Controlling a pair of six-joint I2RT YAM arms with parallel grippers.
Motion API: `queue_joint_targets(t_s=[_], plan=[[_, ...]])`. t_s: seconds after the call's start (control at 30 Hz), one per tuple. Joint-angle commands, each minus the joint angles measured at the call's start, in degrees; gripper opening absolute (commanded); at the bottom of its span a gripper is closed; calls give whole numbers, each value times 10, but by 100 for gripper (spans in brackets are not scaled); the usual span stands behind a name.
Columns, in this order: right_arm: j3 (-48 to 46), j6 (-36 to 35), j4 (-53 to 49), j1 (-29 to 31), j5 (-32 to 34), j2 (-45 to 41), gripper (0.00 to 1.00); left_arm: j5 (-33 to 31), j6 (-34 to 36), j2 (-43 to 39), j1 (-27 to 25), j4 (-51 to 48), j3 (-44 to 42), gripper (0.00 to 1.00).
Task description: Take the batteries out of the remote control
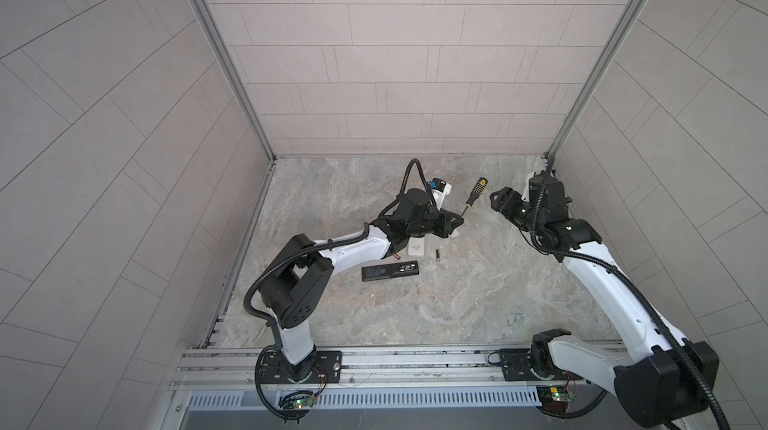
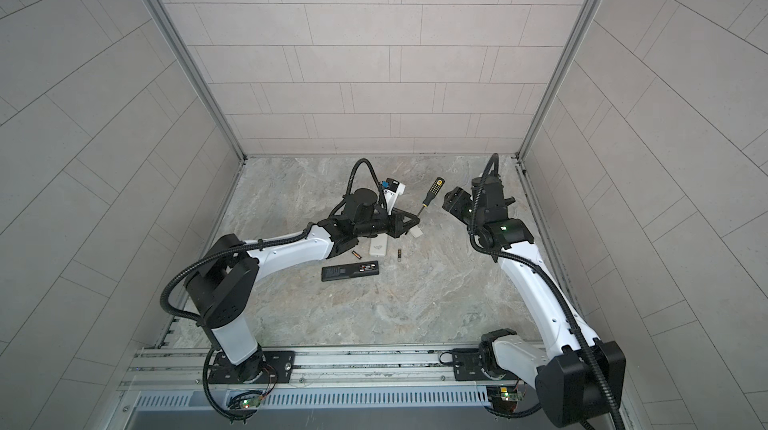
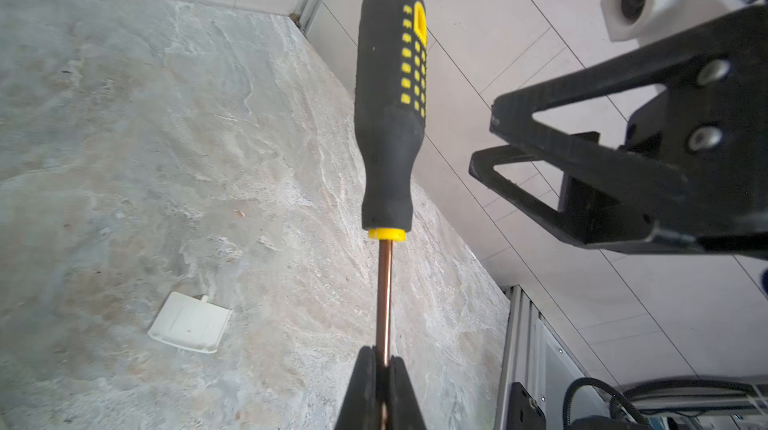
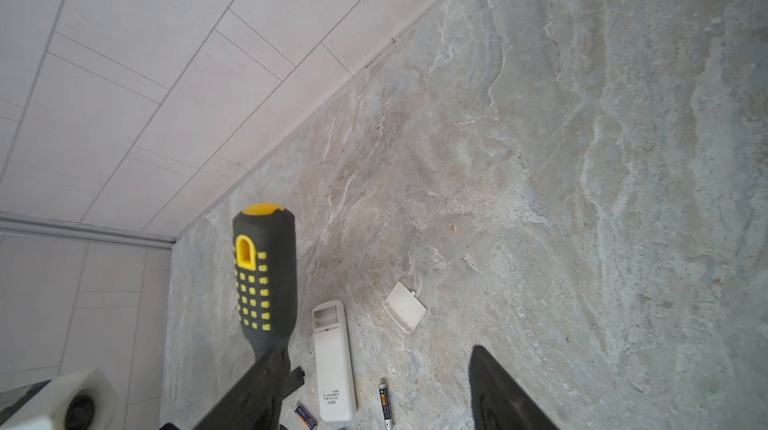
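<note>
My left gripper (image 3: 383, 370) is shut on the bare shaft of a black-and-yellow screwdriver (image 3: 388, 116), held off the floor (image 1: 478, 189). My right gripper (image 4: 378, 351) stands open beside the handle (image 4: 266, 282), its left finger close to it; in both top views it (image 1: 496, 199) sits just right of the tool. The white remote control (image 4: 333, 361) lies face down with its battery bay uncovered and looking empty. One battery (image 4: 385, 403) lies right of it (image 1: 437, 256), another (image 4: 306, 417) left of it (image 2: 356, 255). A black remote control (image 1: 390, 273) lies nearer the front.
A white cover piece (image 4: 405, 311) lies on the stone floor (image 1: 457, 303) by the left gripper (image 2: 417, 232). A small black cover piece (image 4: 295, 382) lies near the white remote. Tiled walls close in the back and both sides; a metal rail (image 1: 415, 359) runs along the front.
</note>
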Motion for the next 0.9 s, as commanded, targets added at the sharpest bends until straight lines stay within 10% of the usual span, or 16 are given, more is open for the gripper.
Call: queue_joint_targets(t_s=[0.0, 0.6, 0.87], plan=[[4, -46, 76, -11, -114, -12, 73, 46, -7, -7, -3, 30, 18, 0], [-10, -32, 97, -28, -204, 50, 70, 83, -3, -24, -11, 28, 20, 0], [-4, -25, 95, -35, -219, 73, 49, 100, 0, -33, -9, 10, 18, 0]])
